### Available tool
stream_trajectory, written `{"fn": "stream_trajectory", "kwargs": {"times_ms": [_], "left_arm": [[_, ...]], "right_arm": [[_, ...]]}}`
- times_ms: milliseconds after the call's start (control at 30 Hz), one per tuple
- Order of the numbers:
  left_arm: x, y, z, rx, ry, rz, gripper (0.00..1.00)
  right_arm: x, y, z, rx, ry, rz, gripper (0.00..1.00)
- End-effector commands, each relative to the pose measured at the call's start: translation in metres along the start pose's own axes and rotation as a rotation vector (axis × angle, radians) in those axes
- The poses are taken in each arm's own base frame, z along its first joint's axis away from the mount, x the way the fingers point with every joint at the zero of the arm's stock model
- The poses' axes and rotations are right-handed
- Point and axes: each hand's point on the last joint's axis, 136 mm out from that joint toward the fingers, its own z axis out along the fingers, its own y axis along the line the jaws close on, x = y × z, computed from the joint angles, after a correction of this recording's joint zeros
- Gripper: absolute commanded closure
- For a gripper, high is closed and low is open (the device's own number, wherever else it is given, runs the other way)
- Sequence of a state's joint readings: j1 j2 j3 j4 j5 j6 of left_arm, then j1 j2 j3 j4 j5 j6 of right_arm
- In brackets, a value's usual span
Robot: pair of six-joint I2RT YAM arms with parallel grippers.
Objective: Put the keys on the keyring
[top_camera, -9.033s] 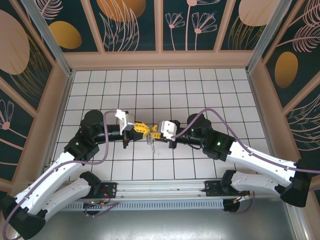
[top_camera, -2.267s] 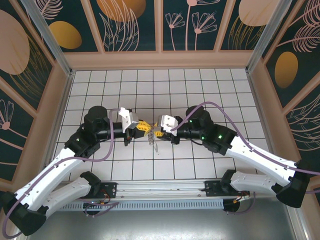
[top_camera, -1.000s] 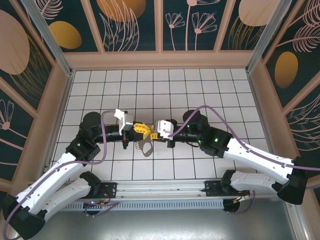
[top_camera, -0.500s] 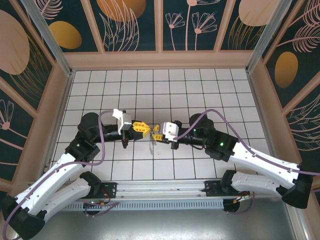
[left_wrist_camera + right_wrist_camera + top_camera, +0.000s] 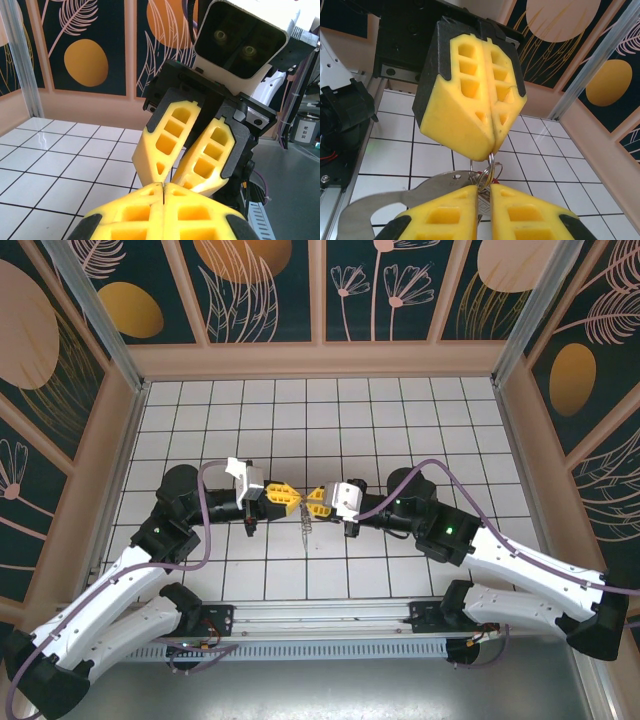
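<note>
Tightly, left yellow fingers [image 5: 465, 110] pinching thin wire ring [image 5: 488, 172]; right fingers [image 5: 445, 220] slightly open near flat grey keyring [image 5: 420, 189].

From above, the keys [image 5: 305, 525] dangling between the left tool [image 5: 295, 502] and the right tool [image 5: 309, 506] are too small to tell apart. In the right wrist view the keyring [image 5: 395, 200] is cut off by the bottom edge, and its inner end goes behind that tool's finger [image 5: 440, 217]. The small ring [image 5: 490, 170] hangs from the slit between the left tool's fingers, its top hidden. In the left wrist view the meeting fingertips [image 5: 152, 170] cover whatever is pinched, and the left tool's own fingers [image 5: 130, 215] run off the bottom edge.
</note>
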State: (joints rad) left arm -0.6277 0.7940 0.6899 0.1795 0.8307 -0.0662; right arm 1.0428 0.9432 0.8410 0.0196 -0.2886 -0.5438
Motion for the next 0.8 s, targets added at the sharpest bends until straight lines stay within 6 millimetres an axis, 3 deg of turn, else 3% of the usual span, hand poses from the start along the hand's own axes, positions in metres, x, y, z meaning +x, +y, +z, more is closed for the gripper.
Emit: {"fn": "stream_trajectory", "kwargs": {"times_ms": [0, 767], "left_arm": [[-0.0167, -0.0071, -0.0013, 0.027, -0.036, 0.036, 1.0], [-0.0142, -0.0083, 0.0003, 0.045, -0.027, 0.03, 1.0]], "right_arm": [[-0.0118, -0.0014, -0.0003, 0.007, -0.044, -0.005, 0.87], [-0.0154, -0.0034, 0.008, -0.006, -0.062, -0.006, 0.87]]}}
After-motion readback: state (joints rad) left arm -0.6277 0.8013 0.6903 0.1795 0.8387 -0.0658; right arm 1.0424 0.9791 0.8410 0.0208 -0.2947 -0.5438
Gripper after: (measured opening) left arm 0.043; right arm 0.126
